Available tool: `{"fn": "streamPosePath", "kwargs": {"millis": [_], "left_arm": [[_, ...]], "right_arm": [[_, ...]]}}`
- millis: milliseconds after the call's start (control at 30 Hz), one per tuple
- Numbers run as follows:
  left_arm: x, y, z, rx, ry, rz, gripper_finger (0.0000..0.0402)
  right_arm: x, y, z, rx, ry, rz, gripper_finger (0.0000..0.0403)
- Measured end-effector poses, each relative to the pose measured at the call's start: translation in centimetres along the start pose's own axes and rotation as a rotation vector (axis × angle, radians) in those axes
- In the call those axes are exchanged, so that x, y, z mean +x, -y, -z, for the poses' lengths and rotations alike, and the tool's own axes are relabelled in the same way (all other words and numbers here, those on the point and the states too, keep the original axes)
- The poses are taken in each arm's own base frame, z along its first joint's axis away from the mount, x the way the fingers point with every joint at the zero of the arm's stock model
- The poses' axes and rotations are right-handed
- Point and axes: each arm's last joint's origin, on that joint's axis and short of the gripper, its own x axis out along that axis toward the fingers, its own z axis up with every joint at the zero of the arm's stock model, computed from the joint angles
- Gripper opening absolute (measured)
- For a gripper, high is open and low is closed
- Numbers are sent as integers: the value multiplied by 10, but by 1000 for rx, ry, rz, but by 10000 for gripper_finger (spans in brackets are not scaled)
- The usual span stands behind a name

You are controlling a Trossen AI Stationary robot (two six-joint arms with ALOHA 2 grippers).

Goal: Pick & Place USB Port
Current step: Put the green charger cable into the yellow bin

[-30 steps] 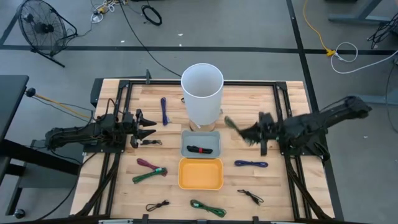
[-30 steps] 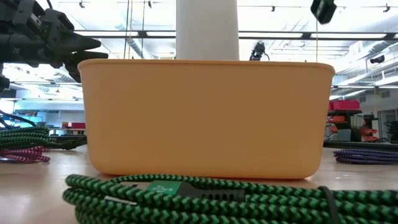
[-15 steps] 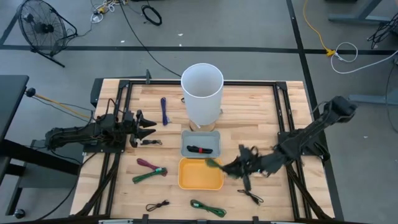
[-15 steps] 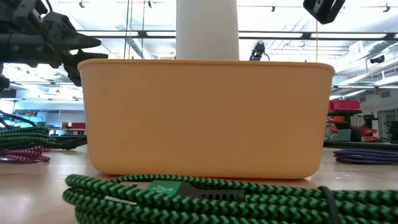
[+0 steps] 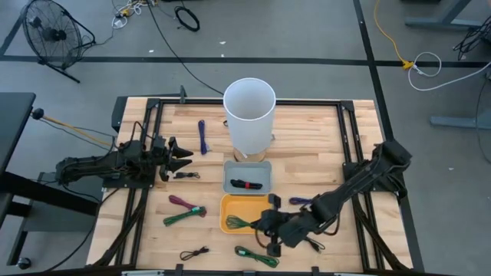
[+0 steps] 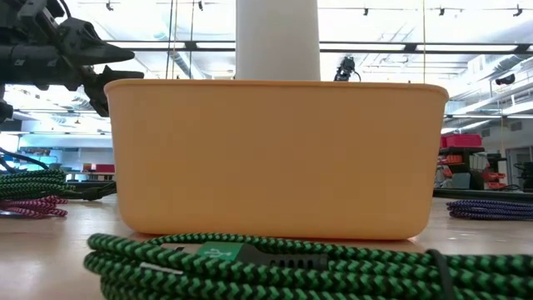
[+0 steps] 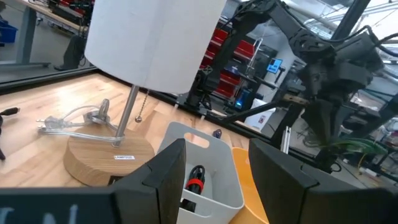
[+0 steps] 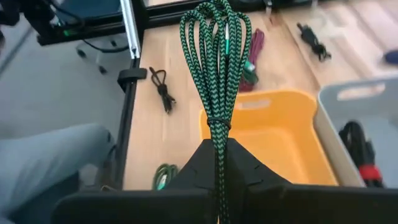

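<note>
I have the right gripper (image 8: pixel 217 163) clamped on a green braided cable (image 8: pixel 216 59), a coiled bundle whose loops fan out past the fingertips. In the high view the right gripper (image 5: pixel 270 225) sits at the yellow bin (image 5: pixel 230 205)'s front right corner, with the green cable (image 5: pixel 239 222) poking over the bin floor.

Handling, my read: light, soft, floppy, braided sheath so not slippery. Loops sag and swing, so they could snag the bin rim. The best hold is where I already have it, at the tied waist of the coil, not on a single strand. Not fragile, though I'd avoid crushing a plug end; I cannot see any plug here.

The left gripper (image 5: pixel 178 154) waits over the left side of the table, fingers apart and empty, the gap clear in its wrist view, aimed toward the gray bin (image 7: pixel 214 155).

The surface is a light wood slat table (image 5: pixel 322 130), flat, with a dark frame. On it is a white cylinder lamp (image 5: pixel 249 107) on a round wooden base behind the gray bin, which holds a black and red item (image 5: pixel 245 184). More cables lie loose: a blue one (image 5: pixel 202 136), purple (image 5: pixel 311 202), pink and green (image 5: pixel 182 211), another green coil (image 5: pixel 257 256) at the front edge, and small black ones.

The room has a gray floor, a fan (image 5: pixel 47 34) at back left, and cords on the floor. The low view shows mostly the yellow bin wall, with shelving and ceiling lights behind.
</note>
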Motion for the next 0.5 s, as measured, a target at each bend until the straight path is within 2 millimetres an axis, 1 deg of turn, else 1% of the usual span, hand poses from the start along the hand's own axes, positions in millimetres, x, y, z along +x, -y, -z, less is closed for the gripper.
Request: {"fn": "streamPosePath", "kwargs": {"millis": [67, 167, 267, 500], "left_arm": [[0, 0, 0, 0, 0, 0, 181], [0, 0, 0, -4, 0, 0, 181], [0, 0, 0, -5, 0, 0, 181], [0, 0, 0, -5, 0, 0, 181]], "right_arm": [[8, 4, 0, -9, -11, 37, 8], [18, 17, 1, -5, -60, 91, 8], [22, 29, 0, 13, -88, 125, 8], [25, 34, -3, 33, -108, 88, 8]]}}
